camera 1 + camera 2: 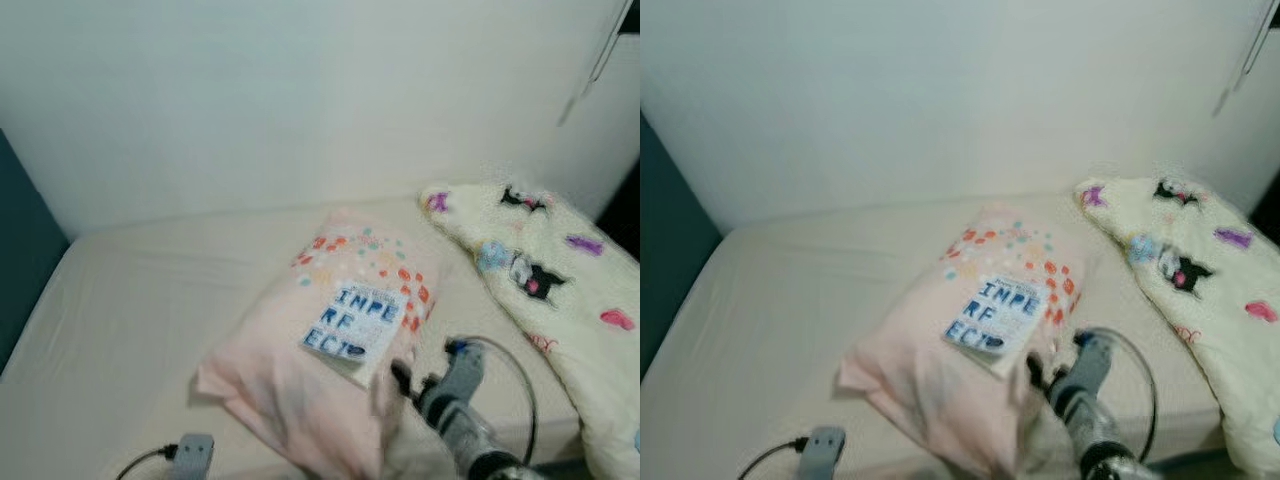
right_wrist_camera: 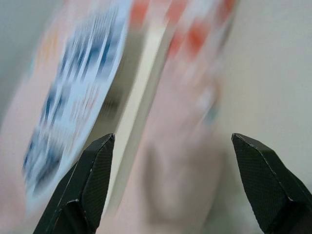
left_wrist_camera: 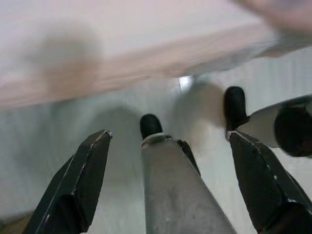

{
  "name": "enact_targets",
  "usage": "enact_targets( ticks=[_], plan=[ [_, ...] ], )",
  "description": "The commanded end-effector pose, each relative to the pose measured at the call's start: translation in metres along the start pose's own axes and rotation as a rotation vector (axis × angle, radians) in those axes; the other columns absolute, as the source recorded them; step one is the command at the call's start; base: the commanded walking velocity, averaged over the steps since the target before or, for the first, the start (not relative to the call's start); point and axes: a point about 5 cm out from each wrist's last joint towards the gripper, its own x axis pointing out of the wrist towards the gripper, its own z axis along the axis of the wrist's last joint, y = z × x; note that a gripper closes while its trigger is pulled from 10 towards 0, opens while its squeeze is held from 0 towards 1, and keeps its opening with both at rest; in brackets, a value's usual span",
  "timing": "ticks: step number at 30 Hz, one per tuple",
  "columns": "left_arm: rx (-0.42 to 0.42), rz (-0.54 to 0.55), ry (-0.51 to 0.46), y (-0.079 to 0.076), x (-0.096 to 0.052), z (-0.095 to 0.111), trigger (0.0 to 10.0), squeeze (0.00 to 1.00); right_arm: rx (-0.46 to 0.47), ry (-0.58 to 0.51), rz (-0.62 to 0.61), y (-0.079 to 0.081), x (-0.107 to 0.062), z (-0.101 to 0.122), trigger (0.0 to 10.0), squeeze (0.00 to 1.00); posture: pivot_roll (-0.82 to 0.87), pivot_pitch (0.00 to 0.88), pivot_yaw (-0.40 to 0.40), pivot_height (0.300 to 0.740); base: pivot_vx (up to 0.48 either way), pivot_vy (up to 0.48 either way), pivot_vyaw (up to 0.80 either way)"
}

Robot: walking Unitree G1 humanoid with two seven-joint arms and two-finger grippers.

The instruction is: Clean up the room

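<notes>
A pale pink pillow (image 1: 285,375) with red and teal dots lies at an angle on the cream bed (image 1: 140,310). On top of it rests a white book (image 1: 362,322) with blue block letters. My right gripper (image 1: 405,380) is at the pillow's near right corner, just below the book. In the right wrist view it (image 2: 173,139) stands open, with the book (image 2: 73,97) and the pillow (image 2: 190,122) blurred close ahead between the fingers. My left gripper (image 3: 168,135) is open and low beside the bed, holding nothing. Its wrist (image 1: 192,455) shows at the bed's near edge.
A white plush blanket (image 1: 545,290) printed with cartoon figures lies along the bed's right side. A white wall (image 1: 300,100) backs the bed and a dark teal surface (image 1: 20,260) borders it on the left. Bare sheet stretches left of the pillow.
</notes>
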Motion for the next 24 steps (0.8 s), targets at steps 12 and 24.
enact_targets(
  ticks=[12, 24],
  plan=[
    [0.021, 0.014, 0.018, 0.003, -0.001, -0.004, 10.0, 0.00, -0.034, -0.041, 0.145, 0.028, 0.008, 0.012, 10.0, 0.00, -0.15, 0.000, -0.019, 0.740, 0.000, 0.000, 0.16],
    [0.019, 0.004, 0.014, 0.003, -0.001, -0.004, 10.0, 0.00, -0.047, -0.036, 0.145, 0.028, 0.008, 0.009, 10.0, 0.00, -0.15, 0.000, -0.012, 0.740, 0.000, 0.000, 0.66]
  ],
)
